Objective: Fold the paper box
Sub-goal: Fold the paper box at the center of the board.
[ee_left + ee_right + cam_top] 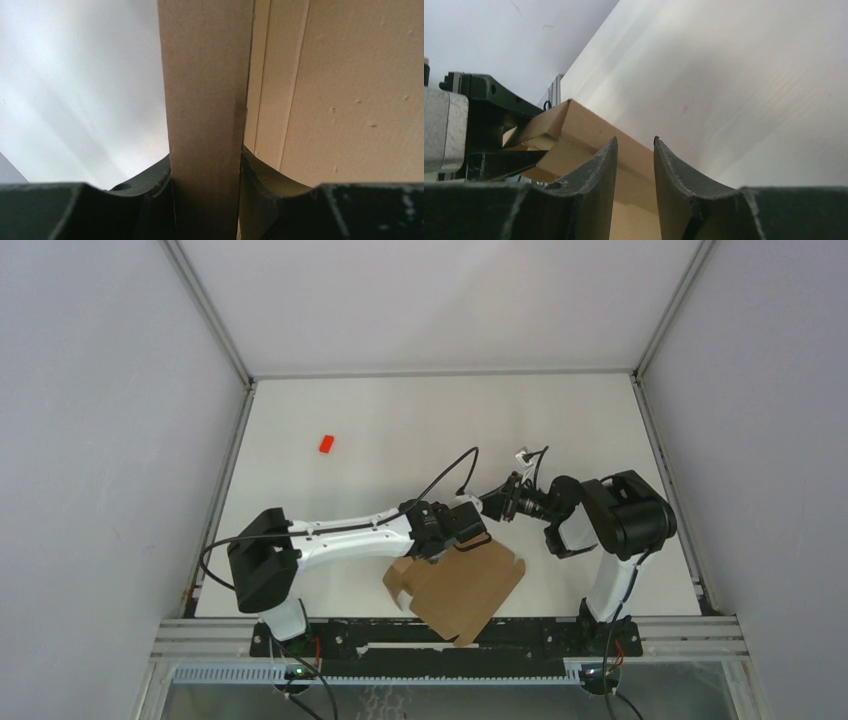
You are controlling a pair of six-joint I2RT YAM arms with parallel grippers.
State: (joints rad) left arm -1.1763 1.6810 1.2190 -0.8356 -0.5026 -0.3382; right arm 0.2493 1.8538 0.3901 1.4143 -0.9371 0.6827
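Observation:
The paper box [460, 585], brown cardboard and partly folded, lies tilted at the near edge of the table between the two arms. My left gripper [468, 532] is at the box's far edge. In the left wrist view it [206, 170] is shut on an upright cardboard wall [205, 75], with a lighter panel [350, 90] to the right. My right gripper [497, 506] reaches in from the right, close to the left one. Its jaws [635, 140] stand a narrow gap apart just over the box's folded edge [579, 125], holding nothing.
A tiny red block [326, 443] lies far back on the left of the white table. A metal rail [450, 630] runs along the near edge under the box's corner. Grey walls enclose the table on three sides. The left arm's body [484, 125] shows beside the box.

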